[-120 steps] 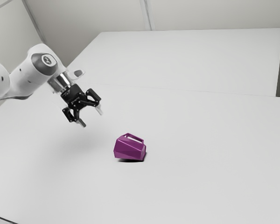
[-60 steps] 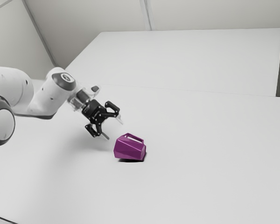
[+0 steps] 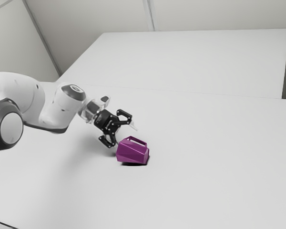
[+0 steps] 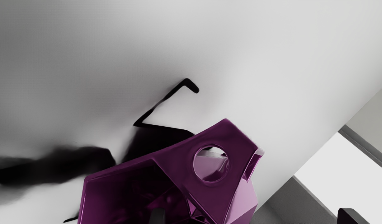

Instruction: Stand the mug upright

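The purple faceted mug (image 3: 132,151) lies on its side on the white table, its handle uppermost. In the exterior view, my gripper (image 3: 126,136) is open at the mug's left end, tilted down toward it, with the lower fingertip partly hidden at the mug's edge. In the wrist view, the mug (image 4: 206,189) has its open mouth facing my hand. My gripper (image 4: 251,215) has its fingers wide apart there: one overlaps the mouth, the other stands off beyond the handle side. Whether the first finger is inside the mug, I cannot tell.
The white table (image 3: 205,157) stretches around the mug, with a pale raised panel (image 3: 190,62) behind. Dark shadows of the hand and mug fall on the tabletop in the wrist view. A dark cable lies at the exterior view's lower left.
My hand has come down and toward the exterior view's right, from above the table to the mug's mouth end. The mug has stayed where it was.
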